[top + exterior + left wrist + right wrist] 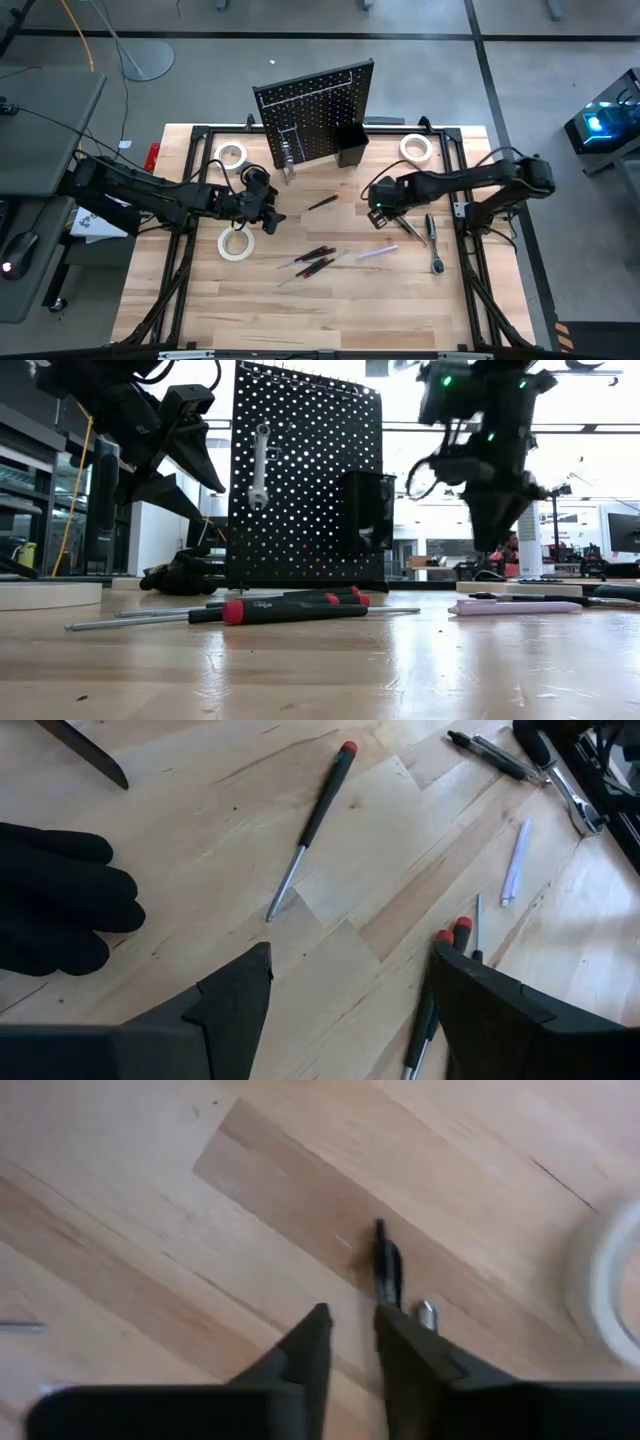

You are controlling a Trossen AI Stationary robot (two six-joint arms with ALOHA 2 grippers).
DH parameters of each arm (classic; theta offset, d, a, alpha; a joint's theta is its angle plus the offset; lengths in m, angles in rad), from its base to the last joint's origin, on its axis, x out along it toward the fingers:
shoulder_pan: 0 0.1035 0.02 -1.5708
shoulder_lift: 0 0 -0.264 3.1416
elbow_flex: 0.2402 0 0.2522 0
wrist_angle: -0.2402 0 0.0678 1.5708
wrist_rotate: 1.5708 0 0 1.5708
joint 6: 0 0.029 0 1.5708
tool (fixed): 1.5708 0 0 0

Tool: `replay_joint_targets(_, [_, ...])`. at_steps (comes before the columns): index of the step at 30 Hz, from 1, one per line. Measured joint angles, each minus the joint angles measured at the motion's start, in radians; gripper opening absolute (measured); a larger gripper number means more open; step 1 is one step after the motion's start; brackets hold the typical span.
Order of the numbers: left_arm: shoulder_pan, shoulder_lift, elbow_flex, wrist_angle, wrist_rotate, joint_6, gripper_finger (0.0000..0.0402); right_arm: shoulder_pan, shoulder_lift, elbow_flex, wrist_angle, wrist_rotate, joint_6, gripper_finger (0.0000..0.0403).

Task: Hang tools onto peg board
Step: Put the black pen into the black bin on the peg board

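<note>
The peg board [315, 108] stands upright at the far middle, with a black bin [351, 146] on its front and a silver wrench [260, 468] hanging on it. Red-ended screwdrivers [312, 260] lie mid-table, another one [310, 820] lies farther back, and a purple pen [378, 253] is to their right. My left gripper [350, 1010] hangs open above the table beside a tape roll [236, 243]. My right gripper [352, 1335] points down above the table, open by a narrow gap with nothing in it. A small dark tool [386, 1268] lies just beyond its fingertips.
A silver ratchet [432, 240] lies at the right. Two more tape rolls [232, 155] [416, 148] sit on either side of the board. A black glove-like lump [185, 572] lies near the board's left foot. Bare wood lies toward the near edge.
</note>
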Motion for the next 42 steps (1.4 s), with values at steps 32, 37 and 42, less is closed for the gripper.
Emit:
replay_joint_targets(32, [0.000, 0.000, 0.000, 0.016, 0.047, -0.046, 0.0250, -0.028, 0.365, 0.057, 0.024, -0.023, -0.280, 0.0022])
replay_joint_targets(37, [0.000, -0.008, 0.000, 0.100, 0.106, 0.001, 0.0250, -0.020, 0.282, 0.117, 0.063, -0.040, -0.282, 0.0000])
replay_joint_targets(42, [0.000, -0.012, 0.001, 0.209, 0.140, 0.061, 0.0250, -0.020, 0.205, 0.150, 0.052, -0.055, -0.271, 0.0006])
